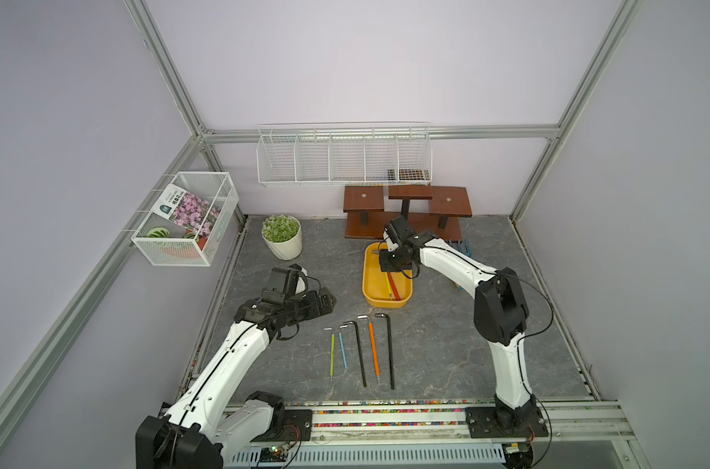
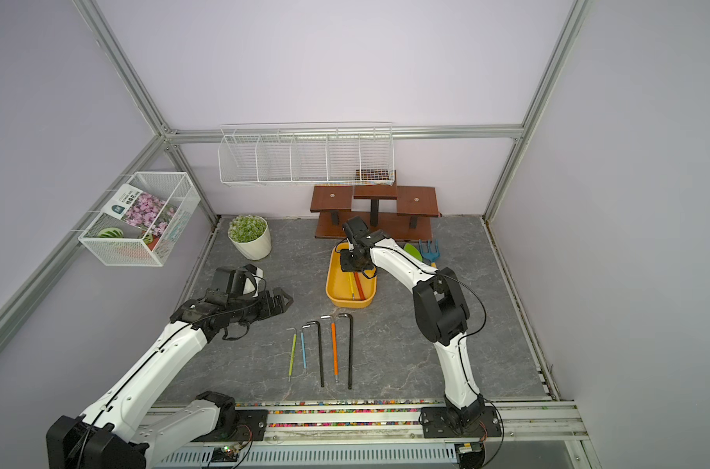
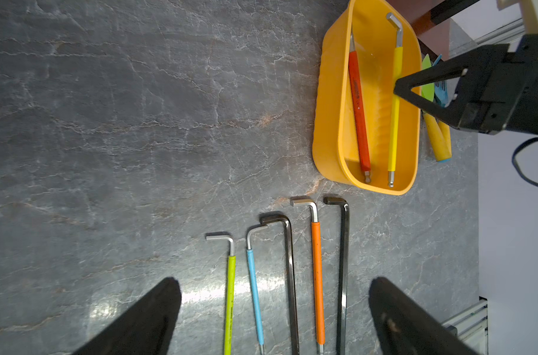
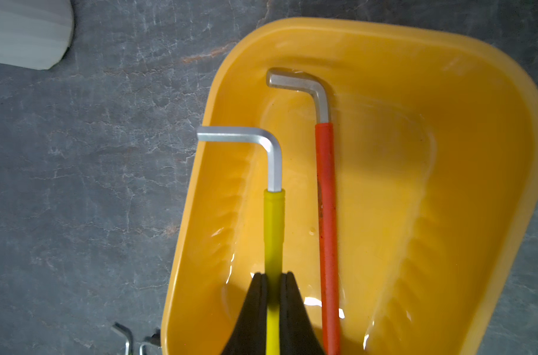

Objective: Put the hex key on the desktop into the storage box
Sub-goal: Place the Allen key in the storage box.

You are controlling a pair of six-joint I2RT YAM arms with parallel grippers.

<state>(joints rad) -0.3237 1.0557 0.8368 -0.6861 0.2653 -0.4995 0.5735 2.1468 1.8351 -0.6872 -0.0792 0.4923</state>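
The right pincer (image 4: 273,278) is pinched tight on the shaft of a hex key with a bright yellow plastic sleeve and bare steel bend (image 4: 273,227). It grips the key near mid-length inside the shallow yellow plastic storage box (image 4: 369,37), beside a red-sleeved hex key (image 4: 326,215) lying on the box floor. What matters is alignment: the held key's long axis runs along the box's long side, nearly parallel to the red one. It sits directly under the fingers and, as I judge it, needs only a release and a straight lift. Whether it rests on the floor I cannot tell. The right wrist view shows its short bent arm reaching toward the box's side wall but hides the lower shaft behind the fingers. The left wrist view shows the whole key, its ball end by the wall nearest the row. Five more hex keys, from a lime-green-sleeved one (image 3: 229,301) to a long black steel one (image 3: 343,261), lie in that row on the dark grey marbled surface (image 1: 446,345), bent ends toward the box. The left pincer (image 3: 273,284), jaws spread wide and empty, hangs just beside them and is the nearer arm.
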